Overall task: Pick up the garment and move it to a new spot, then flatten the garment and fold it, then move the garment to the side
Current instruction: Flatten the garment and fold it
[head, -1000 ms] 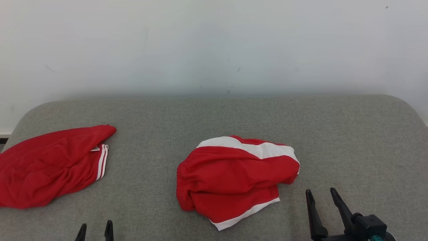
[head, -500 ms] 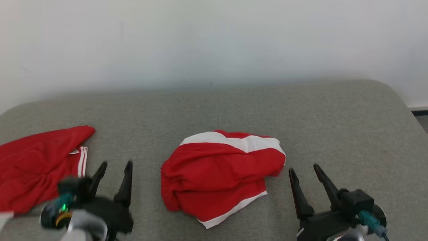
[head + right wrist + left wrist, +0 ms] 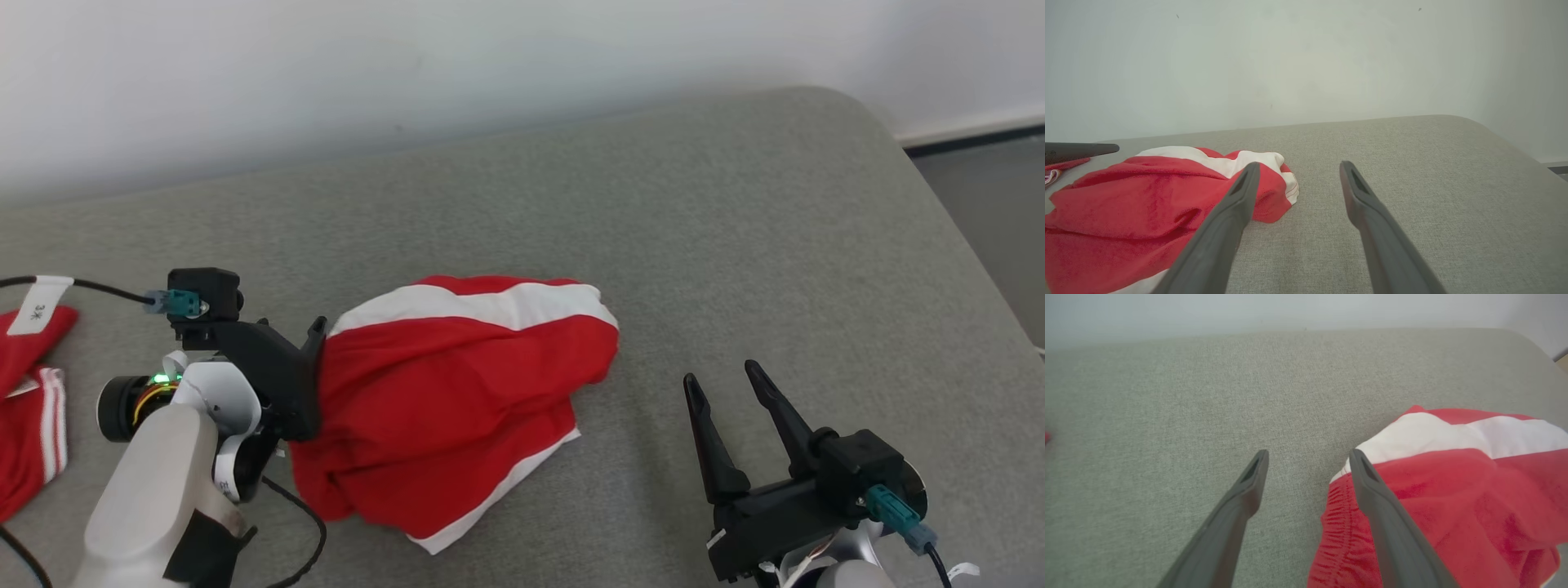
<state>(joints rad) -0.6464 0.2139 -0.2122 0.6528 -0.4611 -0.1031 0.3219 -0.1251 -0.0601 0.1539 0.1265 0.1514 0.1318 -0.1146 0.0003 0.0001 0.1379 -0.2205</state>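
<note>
The garment (image 3: 457,392) is a crumpled red pair of shorts with white bands, lying mid-surface; it also shows in the left wrist view (image 3: 1453,490) and the right wrist view (image 3: 1139,200). My left gripper (image 3: 310,339) is at its left edge, open. In the left wrist view (image 3: 1308,457) one finger crosses the gathered waistband and the other is over bare surface; nothing sits between them. My right gripper (image 3: 722,374) stands open to the garment's right, apart from it, and in its own view (image 3: 1299,164) its fingers are empty.
A second red garment (image 3: 33,425) with white stripes lies at the far left. The grey padded surface (image 3: 735,245) runs back to a white wall; its rounded right edge drops to the floor (image 3: 996,212). Bare surface lies right of the garment.
The head camera has turned and tilted, shifting the whole picture. My left arm has come up from the bottom edge to the garment's left edge. Both grippers stay open.
</note>
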